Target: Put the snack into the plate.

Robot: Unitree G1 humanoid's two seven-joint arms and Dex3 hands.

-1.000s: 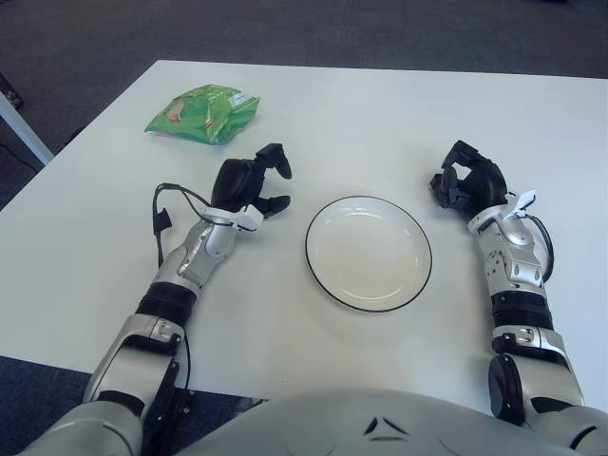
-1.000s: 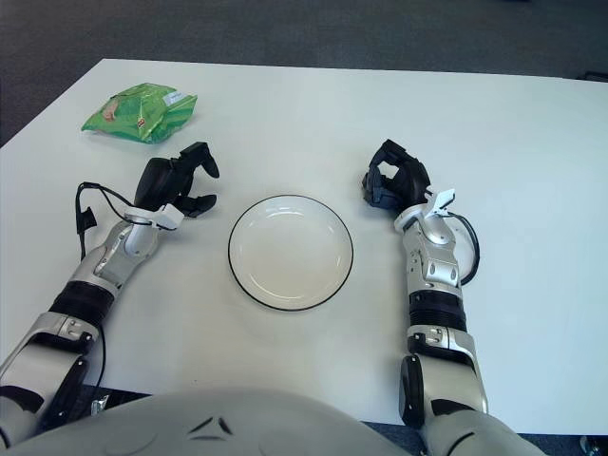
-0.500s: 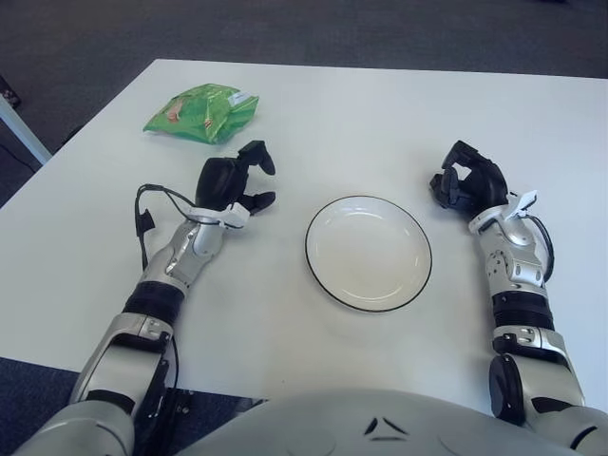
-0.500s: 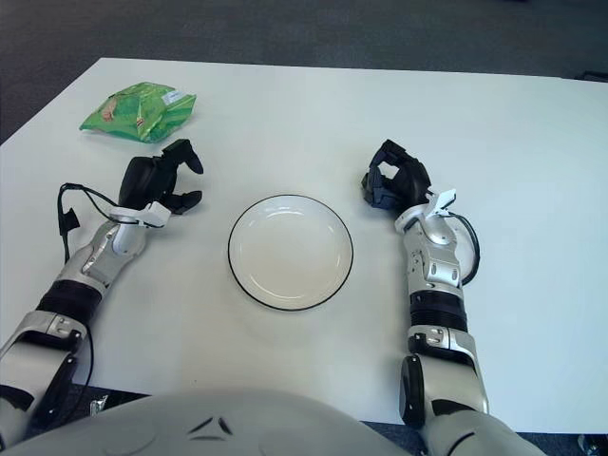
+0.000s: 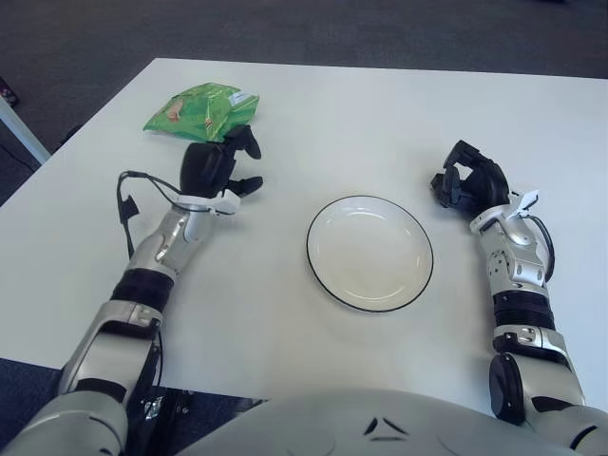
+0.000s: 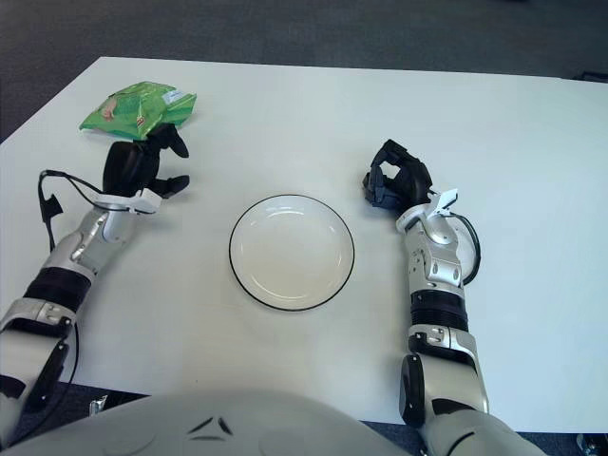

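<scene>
White table (image 5: 332, 104) seen from the head camera, both eye views gave the same layout. Green snack bag (image 5: 201, 110) lay flat on the far left part of the table, crinkled, with a white patch at its right end and a reddish print on its left half. White plate (image 5: 370, 253) with a thin dark rim sat near the middle of the table, nothing in it, well apart from the snack bag, to the right and nearer. Left hand (image 5: 215, 165) was just near of the snack bag at its right end, black fingers (image 5: 249, 142) closed but a little apart and holding nothing; upper finger reached up to the near edge of the bag, could not tell if it touched; lower finger (image 5: 245, 186) pointed right toward the plate. Left forearm ran from the near left up to that hand, with a black cable (image 5: 130, 195) looping off its left side. Right hand (image 5: 468, 180) showed to the right of the plate, apart from its rim, fingers curled in narrow on nothing. Right forearm ran straight back to the near right edge. Dark carpet (image 5: 285, 28) lay beyond the far edge of the table
</scene>
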